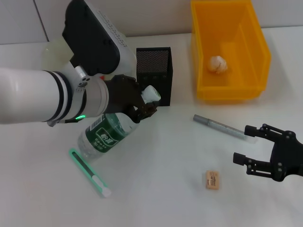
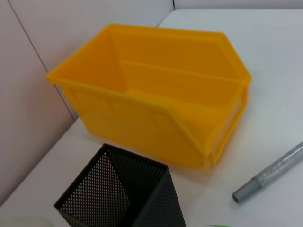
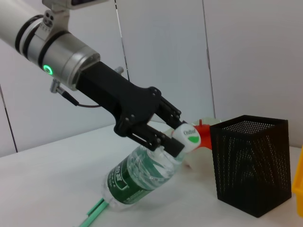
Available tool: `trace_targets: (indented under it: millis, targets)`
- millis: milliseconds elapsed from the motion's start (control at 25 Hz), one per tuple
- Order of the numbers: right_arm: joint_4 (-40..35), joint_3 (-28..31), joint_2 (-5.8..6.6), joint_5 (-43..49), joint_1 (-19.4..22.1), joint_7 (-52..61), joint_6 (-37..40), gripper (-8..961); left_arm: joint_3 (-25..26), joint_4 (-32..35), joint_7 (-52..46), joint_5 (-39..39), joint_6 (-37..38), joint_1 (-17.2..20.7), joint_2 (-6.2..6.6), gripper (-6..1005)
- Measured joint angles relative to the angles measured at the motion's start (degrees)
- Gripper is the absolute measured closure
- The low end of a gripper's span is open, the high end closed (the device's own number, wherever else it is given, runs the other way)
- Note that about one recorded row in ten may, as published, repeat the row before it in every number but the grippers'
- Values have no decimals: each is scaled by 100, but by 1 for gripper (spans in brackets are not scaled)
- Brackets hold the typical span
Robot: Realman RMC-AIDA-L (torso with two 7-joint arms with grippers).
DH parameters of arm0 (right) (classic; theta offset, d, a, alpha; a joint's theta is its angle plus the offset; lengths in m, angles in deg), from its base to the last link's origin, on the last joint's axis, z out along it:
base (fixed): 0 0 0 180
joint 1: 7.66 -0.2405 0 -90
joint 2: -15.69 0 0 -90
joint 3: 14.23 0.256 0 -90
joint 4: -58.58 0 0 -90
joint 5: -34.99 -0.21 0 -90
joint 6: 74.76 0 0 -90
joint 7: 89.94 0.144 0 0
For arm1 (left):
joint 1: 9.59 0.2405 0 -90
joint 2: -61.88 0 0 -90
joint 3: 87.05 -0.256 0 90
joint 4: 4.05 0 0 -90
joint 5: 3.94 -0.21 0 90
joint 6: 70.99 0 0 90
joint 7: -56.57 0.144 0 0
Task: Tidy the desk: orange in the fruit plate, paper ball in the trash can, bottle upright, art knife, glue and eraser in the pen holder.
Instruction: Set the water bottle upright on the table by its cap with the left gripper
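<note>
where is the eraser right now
In the head view the eraser lies flat on the table on the robot's right, near the front edge, just left of the right end effector and below the grey pen.

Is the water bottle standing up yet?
No. The bottle is tilted, base on the table, neck held in the left gripper.

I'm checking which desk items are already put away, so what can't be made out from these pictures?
- Fruit plate and orange: in the head view the left arm covers that corner; in the right wrist view only part of a red thing shows behind the bottle cap.
- Pen holder contents: mesh walls hide its bottom in every view.
- Eraser print: too small to read.
- Right gripper: cut off by the head view's edge.
</note>
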Motion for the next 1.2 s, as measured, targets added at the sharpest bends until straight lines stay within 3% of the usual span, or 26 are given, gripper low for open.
trace_targets:
  millis: [1200]
  targets:
    - [-1, -52, -5, -1, -63, 86, 23, 123, 320, 603, -5, 133, -63, 583, -12, 563]
